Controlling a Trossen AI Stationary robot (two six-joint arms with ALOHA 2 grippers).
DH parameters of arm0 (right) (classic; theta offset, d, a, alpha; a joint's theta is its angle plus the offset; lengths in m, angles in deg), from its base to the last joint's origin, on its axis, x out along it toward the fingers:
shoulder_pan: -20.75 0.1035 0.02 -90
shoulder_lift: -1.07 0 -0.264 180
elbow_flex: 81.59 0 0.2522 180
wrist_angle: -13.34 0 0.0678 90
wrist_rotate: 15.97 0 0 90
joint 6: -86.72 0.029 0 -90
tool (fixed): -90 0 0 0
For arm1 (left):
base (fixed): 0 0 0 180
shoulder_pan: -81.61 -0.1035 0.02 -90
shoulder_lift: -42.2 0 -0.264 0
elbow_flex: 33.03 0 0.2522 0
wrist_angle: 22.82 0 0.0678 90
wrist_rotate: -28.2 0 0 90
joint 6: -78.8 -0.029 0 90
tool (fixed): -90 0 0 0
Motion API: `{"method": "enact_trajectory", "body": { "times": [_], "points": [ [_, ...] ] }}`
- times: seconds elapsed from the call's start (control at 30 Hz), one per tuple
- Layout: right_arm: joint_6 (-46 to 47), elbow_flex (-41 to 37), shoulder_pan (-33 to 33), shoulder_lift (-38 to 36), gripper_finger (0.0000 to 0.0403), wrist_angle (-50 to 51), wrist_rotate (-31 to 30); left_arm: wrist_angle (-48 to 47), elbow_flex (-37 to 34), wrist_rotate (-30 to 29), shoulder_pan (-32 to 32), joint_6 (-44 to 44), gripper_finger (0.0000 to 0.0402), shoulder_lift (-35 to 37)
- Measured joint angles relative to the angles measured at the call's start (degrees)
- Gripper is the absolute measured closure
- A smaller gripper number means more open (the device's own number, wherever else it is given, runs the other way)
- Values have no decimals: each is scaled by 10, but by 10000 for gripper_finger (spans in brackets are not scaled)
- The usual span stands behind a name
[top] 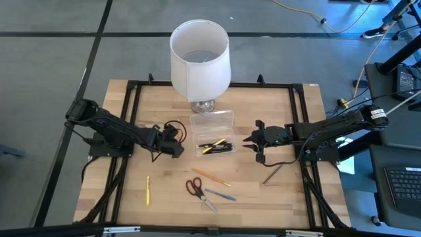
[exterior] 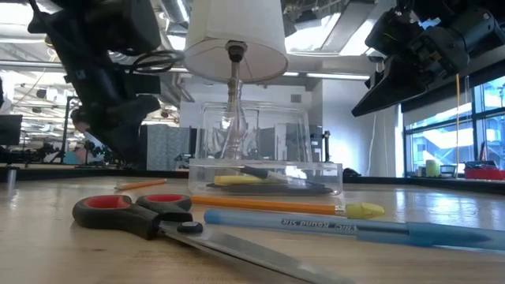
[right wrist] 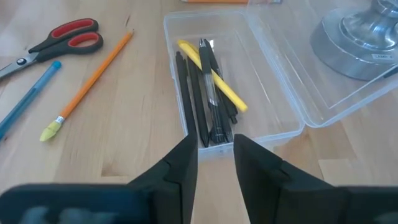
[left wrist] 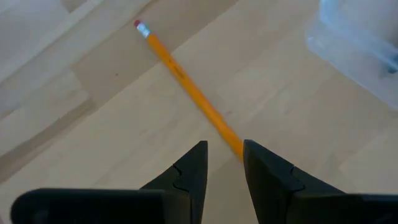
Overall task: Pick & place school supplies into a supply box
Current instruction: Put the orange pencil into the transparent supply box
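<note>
The clear supply box (top: 214, 144) lies open at mid-table, its lid (right wrist: 292, 68) folded back; dark pens and a yellow one (right wrist: 211, 81) lie inside. My left gripper (left wrist: 224, 146) hangs open just left of the box, low over an orange pencil (left wrist: 183, 78) that lies on the wood. The pencil's near end runs behind one finger. My right gripper (right wrist: 216, 140) hovers open at the box's right end, holding nothing. Scissors (top: 194, 187), an orange pencil (top: 212, 178), a blue pen (top: 220, 195), a yellow pencil (top: 148, 191) and a dark pen (top: 271, 174) rest flat on the near half. My left gripper comes slanting down over the near end (left wrist: 235, 142) of the orange pencil, which vanishes behind one fingertip (left wrist: 255, 155). The gap between the fingers is wider than the pencil. Whether a finger touches it, I cannot tell.
A white lamp (top: 200, 59) on a silver base (right wrist: 357, 37) stands just behind the box's lid. A black frame (top: 131, 99) runs along the table's edges, and a loose black cable (top: 172, 126) loops near my left gripper.
</note>
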Motion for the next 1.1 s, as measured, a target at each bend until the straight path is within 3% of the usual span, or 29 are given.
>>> {"method": "enact_trajectory", "body": {
  "times": [0.33, 0.47, 0.73, 0.93, 1.1],
  "points": [
    [0, 0, 0, 0, 295, 6, 0, 0, 0, -6, 0, 53, 203, -8],
    [0, 0, 0, 0, 295, 6, 0, 1, 0, -9, 4, 102, 181, -8],
    [0, 0, 0, 0, 295, 5, 0, 29, 0, -61, 32, 183, 182, -40],
    [0, 0, 0, 0, 295, 6, 0, 62, 0, -109, 56, 249, 189, -97],
    [0, 0, 0, 0, 295, 6, 0, 60, 2, -117, 61, 325, 197, -146]
  ]
}}
